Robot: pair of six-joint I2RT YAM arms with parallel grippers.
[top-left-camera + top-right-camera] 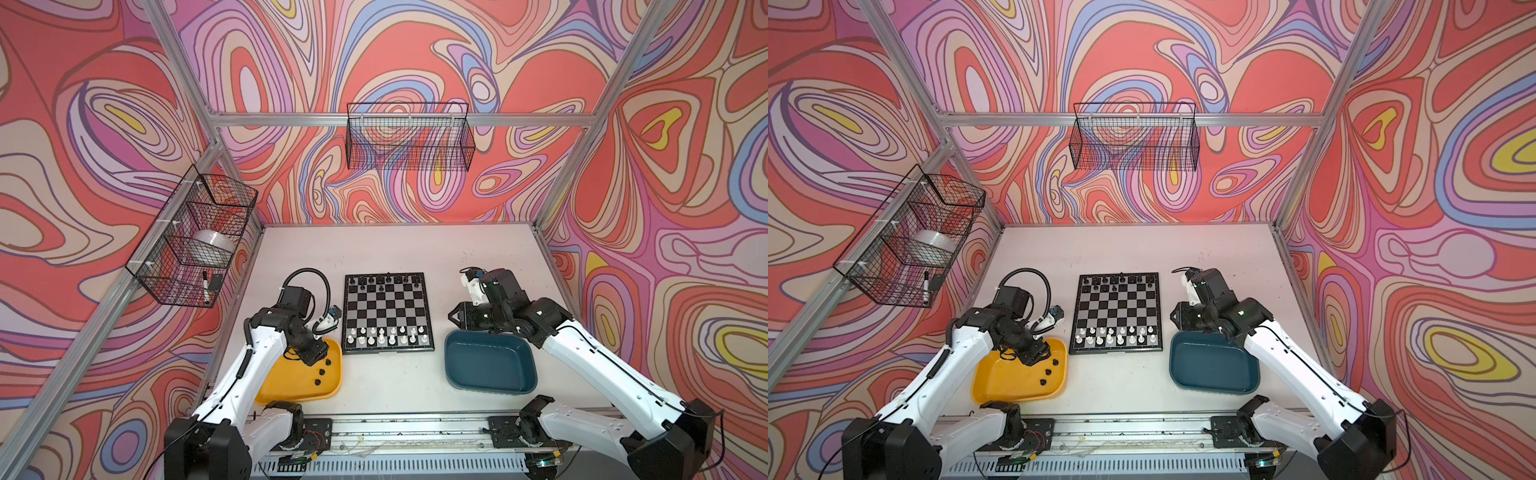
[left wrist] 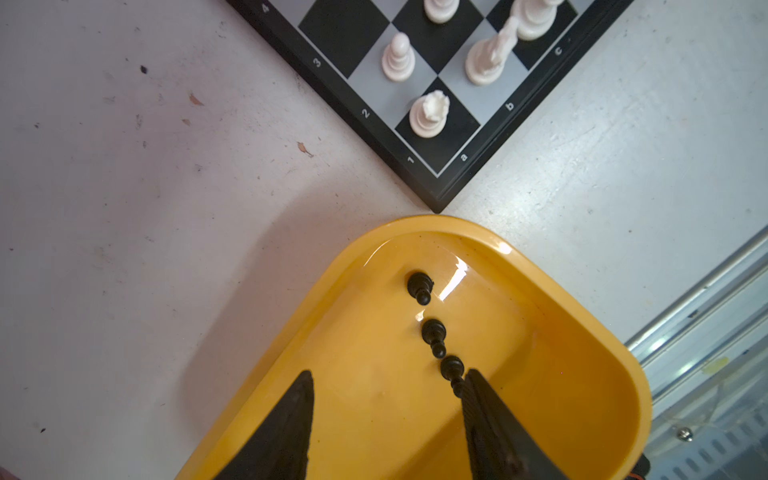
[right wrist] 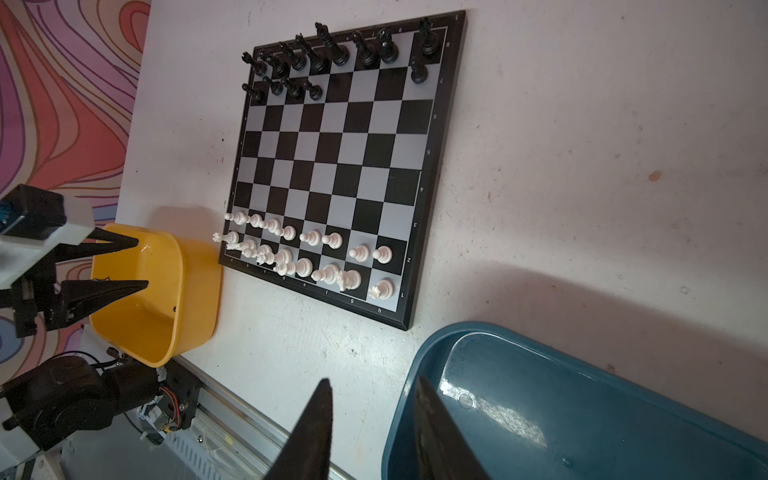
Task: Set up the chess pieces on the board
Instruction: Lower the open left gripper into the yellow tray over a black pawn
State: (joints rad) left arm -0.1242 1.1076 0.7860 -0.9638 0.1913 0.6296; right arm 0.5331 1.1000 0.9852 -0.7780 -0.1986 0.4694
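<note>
Likely fetching black pawns (image 2: pixel 434 332): left gripper (image 2: pixel 388 374), fingers parted and empty, hovers over the yellow tray (image 2: pixel 353 291), not yet touching the nearest pawn (image 2: pixel 451 370). Next: straddle it, clench, carry to the board (image 1: pixel 386 316).

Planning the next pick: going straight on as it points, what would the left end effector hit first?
Likely the bare floor of the glossy yellow plastic tray; the three small black pawns lie just off that line.
</note>
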